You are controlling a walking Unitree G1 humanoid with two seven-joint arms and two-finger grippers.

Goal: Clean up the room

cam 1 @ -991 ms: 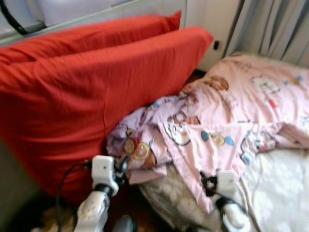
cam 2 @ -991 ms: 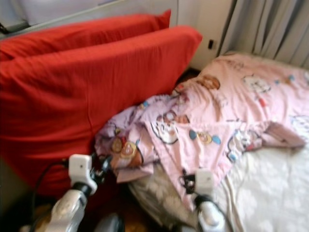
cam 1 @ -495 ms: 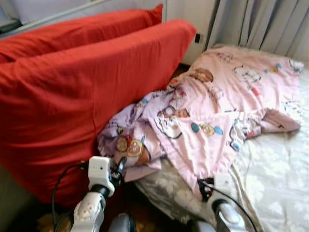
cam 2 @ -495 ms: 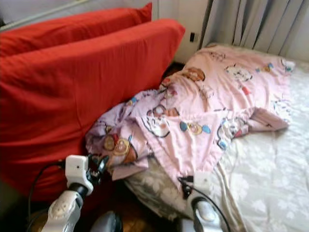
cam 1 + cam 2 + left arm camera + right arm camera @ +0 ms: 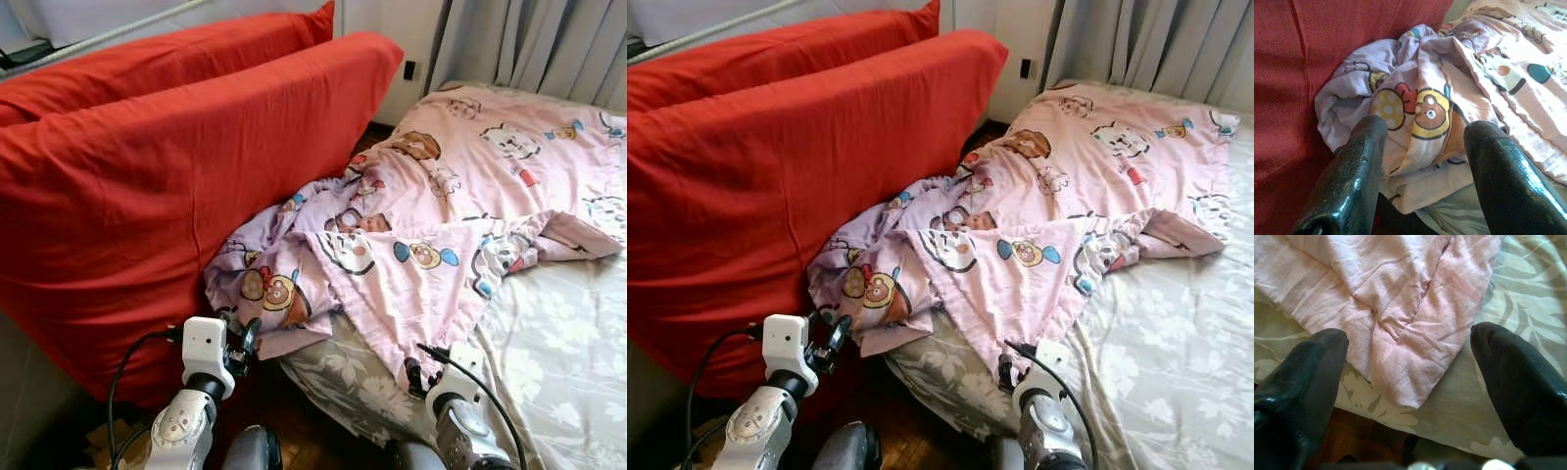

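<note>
Pink cartoon-print blanket (image 5: 460, 215) lies rumpled across the floral mattress (image 5: 558, 362), its bunched lavender end against the red cushions (image 5: 167, 186). Left gripper (image 5: 1422, 161) spread wide, empty, just short of the bunched end. Right gripper (image 5: 1408, 382) also wide, empty, over the blanket's corner on the mattress. Right wrist view shows wood floor (image 5: 1366, 440) under the mattress edge.

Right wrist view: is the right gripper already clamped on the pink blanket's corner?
No, the right gripper is open, its fingers apart on either side of the pink blanket corner.
</note>
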